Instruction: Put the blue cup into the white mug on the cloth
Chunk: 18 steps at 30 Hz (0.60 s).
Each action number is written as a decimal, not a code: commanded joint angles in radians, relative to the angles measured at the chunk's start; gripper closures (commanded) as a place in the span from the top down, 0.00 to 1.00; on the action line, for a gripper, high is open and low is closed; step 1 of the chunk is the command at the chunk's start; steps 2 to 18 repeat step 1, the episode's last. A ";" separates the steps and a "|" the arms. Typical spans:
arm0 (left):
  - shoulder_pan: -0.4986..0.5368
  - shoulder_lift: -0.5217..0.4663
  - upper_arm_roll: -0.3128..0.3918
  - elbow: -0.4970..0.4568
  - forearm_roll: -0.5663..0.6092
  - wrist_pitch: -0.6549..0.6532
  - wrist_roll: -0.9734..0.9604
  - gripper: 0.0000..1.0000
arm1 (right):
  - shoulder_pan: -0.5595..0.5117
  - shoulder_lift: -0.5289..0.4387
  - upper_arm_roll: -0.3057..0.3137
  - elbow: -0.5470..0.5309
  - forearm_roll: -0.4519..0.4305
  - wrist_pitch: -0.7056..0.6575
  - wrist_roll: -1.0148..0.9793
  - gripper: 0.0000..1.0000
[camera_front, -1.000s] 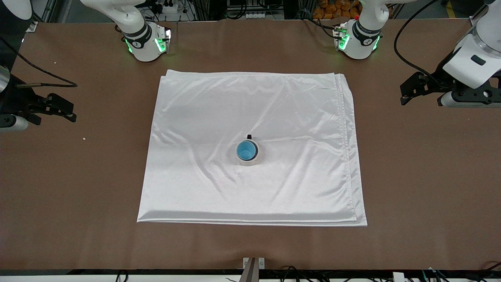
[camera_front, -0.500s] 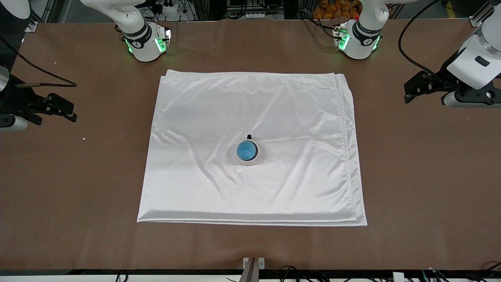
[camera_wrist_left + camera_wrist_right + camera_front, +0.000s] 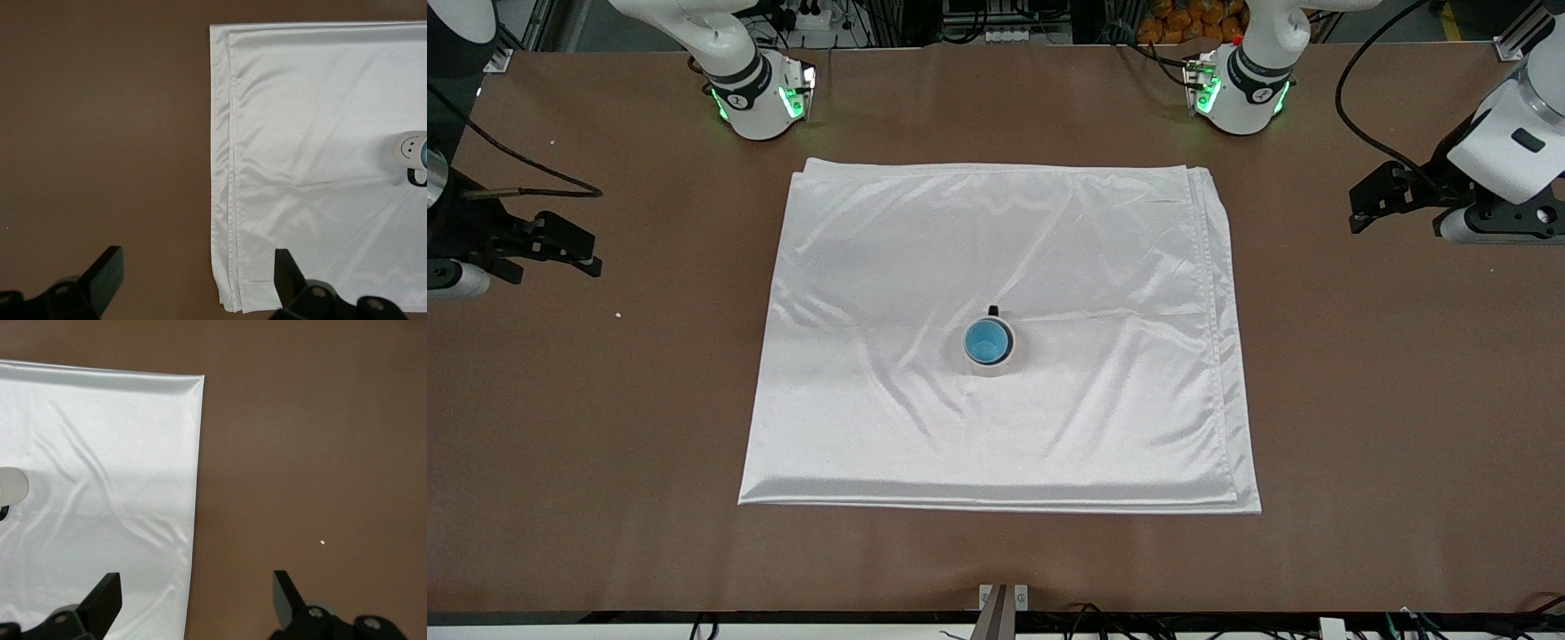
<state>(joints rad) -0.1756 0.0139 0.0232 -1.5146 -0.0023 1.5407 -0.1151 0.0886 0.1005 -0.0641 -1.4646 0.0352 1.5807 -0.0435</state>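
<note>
The blue cup [image 3: 987, 342] sits inside the white mug [image 3: 991, 368], which stands upright near the middle of the cloth [image 3: 996, 231], black handle toward the robots' bases. My left gripper [image 3: 1356, 211] is open and empty over bare table off the cloth's edge at the left arm's end. My right gripper [image 3: 592, 253] is open and empty over bare table at the right arm's end. The left wrist view shows its open gripper [image 3: 198, 267], the cloth [image 3: 313, 133] and the mug [image 3: 405, 148]. The right wrist view shows its open gripper [image 3: 197, 590], the cloth [image 3: 100, 453] and the mug [image 3: 12, 485].
The brown table [image 3: 1387, 400] surrounds the cloth on all sides. A tiny white speck [image 3: 617, 313] lies on the table near the right gripper; it also shows in the right wrist view [image 3: 322, 543]. The arm bases [image 3: 760, 98] stand farthest from the front camera.
My left gripper has drawn a little away from the cloth toward the left arm's end of the table. The cup, mug, cloth and right arm have not moved.
</note>
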 commanded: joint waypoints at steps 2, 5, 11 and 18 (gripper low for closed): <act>-0.007 0.000 0.018 0.014 -0.022 -0.019 0.018 1.00 | 0.005 -0.028 0.001 -0.028 0.006 0.007 -0.010 1.00; -0.007 0.000 0.018 0.014 -0.022 -0.019 0.018 1.00 | 0.005 -0.028 0.001 -0.028 0.006 0.007 -0.010 1.00; -0.007 0.000 0.018 0.014 -0.022 -0.019 0.018 1.00 | 0.005 -0.028 0.001 -0.028 0.006 0.007 -0.010 1.00; -0.007 0.000 0.018 0.014 -0.022 -0.019 0.018 1.00 | 0.005 -0.028 0.001 -0.028 0.006 0.007 -0.010 1.00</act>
